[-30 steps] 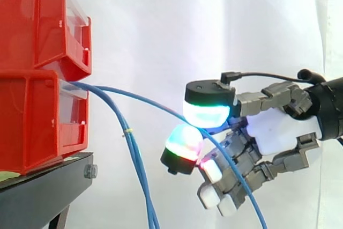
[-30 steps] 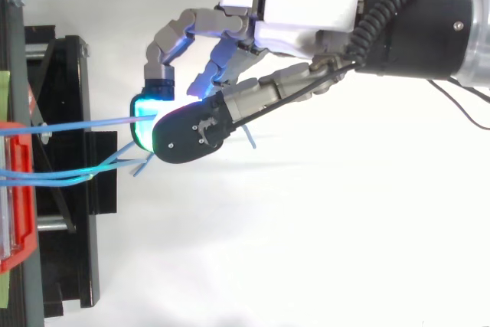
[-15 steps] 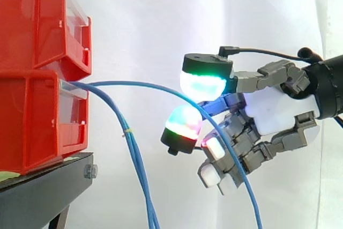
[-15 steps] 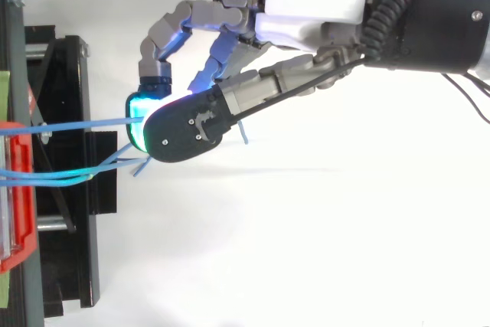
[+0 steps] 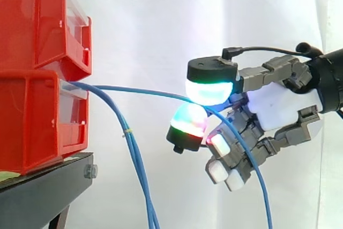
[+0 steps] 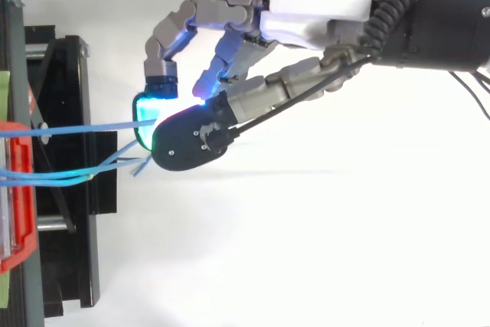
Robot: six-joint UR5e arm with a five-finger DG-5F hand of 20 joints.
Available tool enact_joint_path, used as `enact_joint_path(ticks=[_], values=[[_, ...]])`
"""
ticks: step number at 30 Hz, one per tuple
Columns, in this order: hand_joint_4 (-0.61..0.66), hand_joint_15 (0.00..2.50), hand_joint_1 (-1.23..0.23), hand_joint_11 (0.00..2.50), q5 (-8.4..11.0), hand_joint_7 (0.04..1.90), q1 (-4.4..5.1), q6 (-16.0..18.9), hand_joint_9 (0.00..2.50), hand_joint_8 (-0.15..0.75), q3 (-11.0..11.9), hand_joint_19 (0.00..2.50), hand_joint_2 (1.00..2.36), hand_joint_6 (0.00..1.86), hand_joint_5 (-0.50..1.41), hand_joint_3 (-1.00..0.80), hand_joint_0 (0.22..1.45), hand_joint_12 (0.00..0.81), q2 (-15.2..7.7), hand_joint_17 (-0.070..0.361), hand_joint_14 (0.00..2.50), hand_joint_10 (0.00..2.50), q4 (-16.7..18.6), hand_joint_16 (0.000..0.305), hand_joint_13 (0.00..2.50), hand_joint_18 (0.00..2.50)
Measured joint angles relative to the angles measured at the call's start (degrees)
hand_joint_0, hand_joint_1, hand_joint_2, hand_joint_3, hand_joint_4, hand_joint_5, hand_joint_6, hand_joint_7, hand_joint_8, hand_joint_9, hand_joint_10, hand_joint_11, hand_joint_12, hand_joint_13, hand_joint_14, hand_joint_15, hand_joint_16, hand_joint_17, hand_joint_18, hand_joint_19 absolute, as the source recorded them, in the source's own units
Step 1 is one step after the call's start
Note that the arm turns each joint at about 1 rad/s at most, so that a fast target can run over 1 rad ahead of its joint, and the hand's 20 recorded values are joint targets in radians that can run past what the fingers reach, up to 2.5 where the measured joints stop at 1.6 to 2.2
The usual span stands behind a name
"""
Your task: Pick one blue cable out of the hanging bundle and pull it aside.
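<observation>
At the pull-aside step, the curled fingers point(image 5: 209, 90) of the hand point(image 5: 278, 111) pinch one thin blue cable point(image 5: 139, 89), apart from the hanging blue bundle point(image 5: 137, 164) at 8 o'clock; next, draw it toward 3 o'clock.

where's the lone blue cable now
Side view: the lone blue cable runs right from the lower red bin to between the hand's glowing pads, above the hanging bundle.

Side view: level, close, facing across the work toward the white curtain point(image 5: 161, 25); red bins point(image 5: 43, 68) left, hand point(image 5: 278, 108) right. Top view: overhead, close, looking down. Shared by the 2 views: bins, hand, blue cable point(image 5: 139, 89).
</observation>
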Motion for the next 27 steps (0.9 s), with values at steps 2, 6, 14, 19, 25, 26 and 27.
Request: enact_joint_path(ticks=[2,6,14,19,25,26,27], values=[[0.06,0.48,-0.76,0.54,-0.01,0.93,0.01,0.0,1.09,0.263,0.6,0.47,1.02,0.94,-0.09,-0.14,0.58,0.28,0.0,0.113,0.02,0.02,-1.0,0.05,0.91,0.76],[0.05,0.49,-0.59,0.55,0.0,0.93,0.03,-0.3,1.08,0.246,1.8,0.5,1.01,0.91,-0.1,-0.39,0.51,0.268,0.0,0.106,0.02,0.02,-3.0,0.047,0.88,0.71],[0.03,0.5,-0.51,0.55,0.16,0.96,0.04,-0.5,1.08,0.248,2.9,0.52,1.01,0.9,-0.1,-0.32,0.57,0.265,0.0,0.1,0.02,0.02,-4.5,0.045,0.87,0.68],[0.01,0.47,-0.65,0.54,0.19,0.93,0.04,-0.5,1.11,0.278,3.0,0.46,1.01,0.93,-0.08,-0.12,0.58,0.291,0.0,0.119,0.02,0.02,-4.7,0.053,0.92,0.76],[-0.03,0.48,-0.74,0.53,0.19,0.99,0.04,-0.5,1.12,0.283,3.6,0.43,1.01,0.92,-0.07,-0.07,0.6,0.295,0.0,0.124,0.02,0.02,-5.4,0.055,0.96,0.8],[-0.03,0.48,-0.77,0.53,0.19,1.0,0.04,-0.5,1.11,0.283,3.7,0.44,1.01,0.92,-0.07,-0.06,0.61,0.296,0.0,0.124,0.02,0.02,-5.6,0.055,0.95,0.8],[-0.03,0.48,-0.77,0.53,0.19,1.01,0.04,-0.5,1.11,0.28,3.8,0.44,1.01,0.92,-0.07,-0.05,0.61,0.297,0.0,0.124,0.02,0.02,-5.8,0.055,0.95,0.8]])
